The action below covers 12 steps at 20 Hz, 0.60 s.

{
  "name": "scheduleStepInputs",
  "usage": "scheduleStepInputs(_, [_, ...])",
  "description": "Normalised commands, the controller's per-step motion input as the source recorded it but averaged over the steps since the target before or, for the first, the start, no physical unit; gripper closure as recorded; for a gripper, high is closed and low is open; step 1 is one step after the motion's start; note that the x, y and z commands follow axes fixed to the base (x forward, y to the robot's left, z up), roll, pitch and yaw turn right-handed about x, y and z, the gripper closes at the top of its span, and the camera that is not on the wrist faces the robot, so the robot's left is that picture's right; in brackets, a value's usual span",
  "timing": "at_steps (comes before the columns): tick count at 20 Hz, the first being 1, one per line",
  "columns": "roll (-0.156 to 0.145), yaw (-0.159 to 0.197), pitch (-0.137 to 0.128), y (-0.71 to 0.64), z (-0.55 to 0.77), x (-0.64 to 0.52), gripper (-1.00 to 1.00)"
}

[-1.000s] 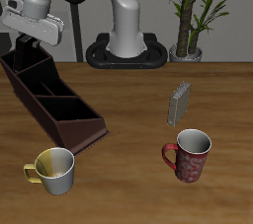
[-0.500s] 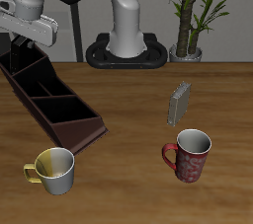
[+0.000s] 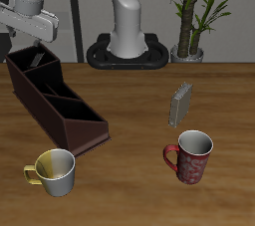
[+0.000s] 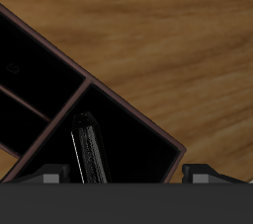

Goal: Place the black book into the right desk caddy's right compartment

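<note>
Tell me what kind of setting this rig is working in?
Probably a simulated desk or office tabletop: a wooden table carrying a compartmented desk caddy, a grey book and two mugs, with a potted plant at the back.

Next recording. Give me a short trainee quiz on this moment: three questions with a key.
1. True or false: the black book lies flat on the table.
2. The end effector is: A) shut on the book, B) open, C) out of view.
3. How many mugs stand on the table?
Key: 1 false, it stands in the right desk caddy, in the right compartment; 2 B; 3 two.
</note>
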Motion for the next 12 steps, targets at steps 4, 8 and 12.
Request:
scheduleStepInputs(4, [-0.029, -0.008, -0.014, -0.04, 0.19, -0.03, -1.0])
scheduleStepInputs(8, [-0.006, 0.007, -0.03, 0.05, 0.2, -0.04, -1.0])
scheduleStepInputs(12, [0.006, 0.008, -0.034, 0.05, 0.19, -0.05, -1.0])
